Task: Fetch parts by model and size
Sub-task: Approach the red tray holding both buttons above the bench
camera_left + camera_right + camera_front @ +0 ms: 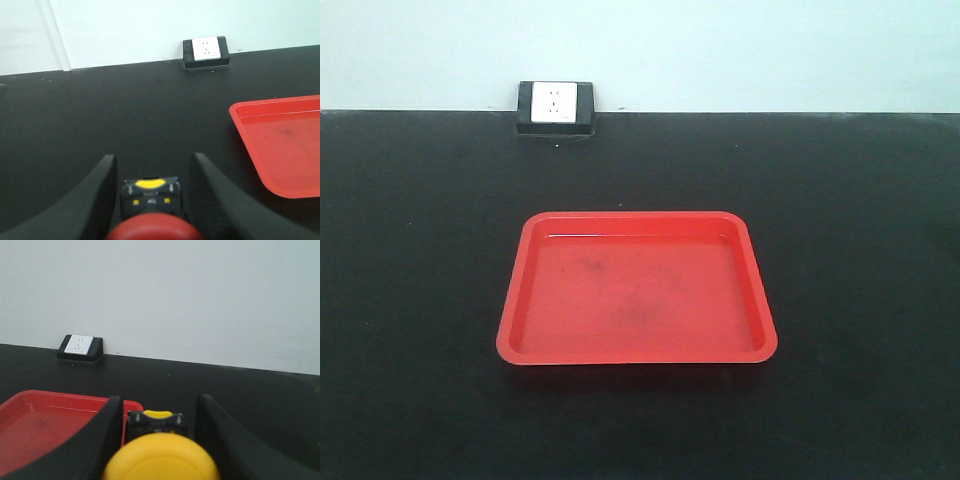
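Red tray (638,354), black table (420,300) — red cap (155,231), yellow cap (161,457).

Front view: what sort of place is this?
Probably a workshop or lab bench: black tabletop, wall-side power socket, red tray, plus red switch in left pincer, yellow switch in right pincer.

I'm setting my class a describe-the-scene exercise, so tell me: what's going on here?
A two-armed robot is fetching push-button switches. The left gripper holds the red-capped switch between its fingers, and the right gripper holds the yellow-capped switch the same way. The red tray sits empty in the middle of the black table, so neither part has been set down in it yet.
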Available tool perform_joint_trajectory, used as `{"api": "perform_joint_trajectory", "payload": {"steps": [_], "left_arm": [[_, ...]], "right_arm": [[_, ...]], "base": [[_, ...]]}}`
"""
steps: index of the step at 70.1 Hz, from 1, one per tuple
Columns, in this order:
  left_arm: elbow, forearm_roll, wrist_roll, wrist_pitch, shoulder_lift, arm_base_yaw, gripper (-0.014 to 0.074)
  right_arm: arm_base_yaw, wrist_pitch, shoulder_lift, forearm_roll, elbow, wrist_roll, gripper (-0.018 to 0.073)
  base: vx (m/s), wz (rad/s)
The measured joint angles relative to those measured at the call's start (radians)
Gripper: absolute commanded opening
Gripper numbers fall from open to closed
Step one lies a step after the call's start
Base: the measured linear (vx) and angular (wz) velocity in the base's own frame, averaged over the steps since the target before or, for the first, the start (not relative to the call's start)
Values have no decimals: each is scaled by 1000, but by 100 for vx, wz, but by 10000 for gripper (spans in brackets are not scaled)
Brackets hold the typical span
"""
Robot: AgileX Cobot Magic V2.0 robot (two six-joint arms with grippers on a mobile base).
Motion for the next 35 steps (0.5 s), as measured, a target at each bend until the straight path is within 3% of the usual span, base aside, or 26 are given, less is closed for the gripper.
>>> {"api": "perform_joint_trajectory", "payload": {"steps": [35], "left_arm": [[0,-1,0,0,0,0,-7]], "right_arm": [[0,1,1,0,0,0,-8]], "base": [[2,1]]}}
